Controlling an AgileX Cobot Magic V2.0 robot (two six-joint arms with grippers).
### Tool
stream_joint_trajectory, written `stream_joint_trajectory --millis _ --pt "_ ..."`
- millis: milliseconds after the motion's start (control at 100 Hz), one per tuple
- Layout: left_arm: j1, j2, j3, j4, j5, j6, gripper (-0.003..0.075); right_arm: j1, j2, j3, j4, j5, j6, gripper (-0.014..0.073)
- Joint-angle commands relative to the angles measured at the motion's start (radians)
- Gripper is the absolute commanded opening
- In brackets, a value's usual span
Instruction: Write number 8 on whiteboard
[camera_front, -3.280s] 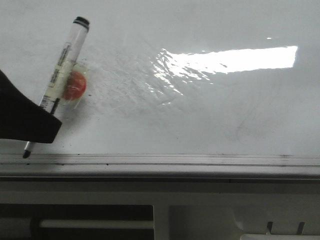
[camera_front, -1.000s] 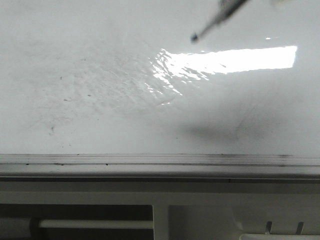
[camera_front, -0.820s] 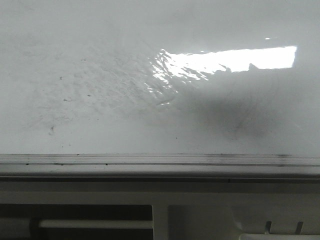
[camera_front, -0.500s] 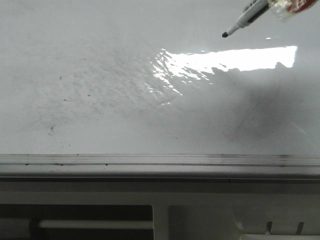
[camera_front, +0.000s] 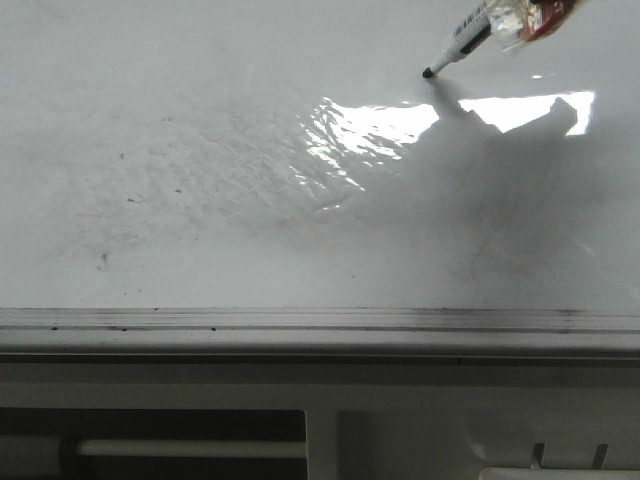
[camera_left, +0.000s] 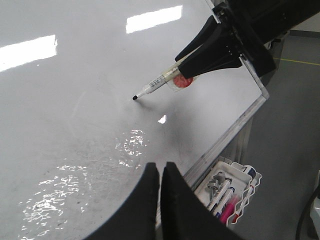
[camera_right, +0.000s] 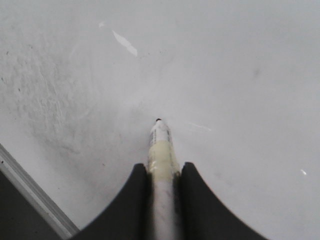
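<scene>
1. The right hand (camera_left: 220, 47) is clamped on a marker (camera_right: 162, 165); in the right wrist view its two black fingers (camera_right: 132, 205) press against the barrel from both sides.
2. The marker's long axis runs on a slant in the front view, from the upper right corner of the frame down and to the left, with the black tip (camera_front: 428, 73) pointing toward the lower left.
3. In the left wrist view the same marker (camera_left: 157, 84) lies along a line from the hand at upper right to its tip at centre left, tip leading.
4. A red-orange round piece under clear tape (camera_left: 183, 81) sits on the barrel just beside the fingers.
5. The tip is at or just above the whiteboard (camera_front: 200, 200); its dark shadow meets it there, but actual contact cannot be told.
6. No drawn figure shows on the whiteboard near the tip; only faint grey smudges and small specks mark the surface.
7. The tip stands in the upper right of the front view, just above the bright glare patch (camera_front: 370, 125), which the hand's shadow partly cuts.
8. The left hand (camera_left: 160, 200) has its two black fingers pressed together with nothing between them, above the whiteboard's lower part.
9. A grey edge rail (camera_front: 320, 325) runs along the bottom of the whiteboard, and a white tray of pens (camera_left: 227, 187) hangs below it.
</scene>
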Motion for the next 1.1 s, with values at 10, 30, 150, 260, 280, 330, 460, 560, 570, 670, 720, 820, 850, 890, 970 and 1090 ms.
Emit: stream_joint_trajectory --millis 10,30,150,260,280,330,460,560,570,670,720,820,850,890,970,1090 --pt "-0.006 0.001 -0.028 -0.015 -0.063 -0.009 -0.002 -0.009 0.017 -0.031 -0.075 -0.057 0.059 -0.004" --pt "-0.006 0.001 -0.028 -0.015 -0.063 -0.009 -0.002 -0.009 0.022 -0.031 -0.075 -0.057 0.062 -0.0041" --pt "-0.006 0.001 -0.028 -0.015 -0.063 -0.009 -0.002 -0.006 0.057 -0.031 -0.061 -0.069 0.064 -0.0042" --pt "-0.006 0.001 -0.028 -0.015 -0.063 -0.009 -0.002 0.002 0.077 -0.031 -0.016 -0.095 0.064 -0.0042" --pt "-0.006 0.001 -0.028 -0.015 -0.063 -0.009 -0.002 0.008 0.079 -0.031 -0.014 -0.095 0.064 -0.0042" --pt "-0.006 0.001 -0.028 -0.015 -0.063 -0.009 -0.002 0.022 0.079 -0.031 -0.012 -0.085 0.064 -0.0042" --pt "-0.006 0.001 -0.028 -0.015 -0.063 -0.009 -0.002 0.046 0.079 -0.031 -0.012 0.006 0.064 -0.0042" --pt "-0.006 0.001 -0.028 -0.015 -0.063 -0.009 -0.002 0.046 0.071 -0.031 -0.017 0.106 0.064 -0.0042" --pt "-0.006 0.001 -0.028 -0.015 -0.063 -0.009 -0.002 0.046 0.068 -0.031 -0.016 0.117 0.064 -0.0042" --pt "-0.006 0.001 -0.028 -0.015 -0.063 -0.009 -0.002 0.046 0.038 -0.029 -0.018 0.165 0.072 -0.0042" --pt "-0.006 0.001 -0.028 -0.015 -0.063 -0.009 -0.002 0.046 0.018 -0.025 -0.018 0.176 0.079 -0.0042" --pt "-0.006 0.001 -0.028 -0.015 -0.063 -0.009 -0.002 0.046 -0.013 0.002 0.014 0.183 0.079 -0.0042" --pt "-0.006 0.001 -0.028 -0.015 -0.063 -0.009 -0.002 0.046 -0.013 0.013 0.028 0.183 0.079 -0.0042" --pt "-0.006 0.001 -0.028 -0.015 -0.063 -0.009 -0.002 0.046 -0.013 0.024 0.047 0.18 0.079 -0.0042" --pt "-0.006 0.001 -0.028 -0.015 -0.063 -0.009 -0.002 0.046 -0.003 0.056 0.074 0.118 0.079 -0.0042" --pt "-0.006 0.001 -0.028 -0.015 -0.063 -0.009 -0.002 0.046 0.019 0.068 0.088 0.004 0.079 -0.0042"
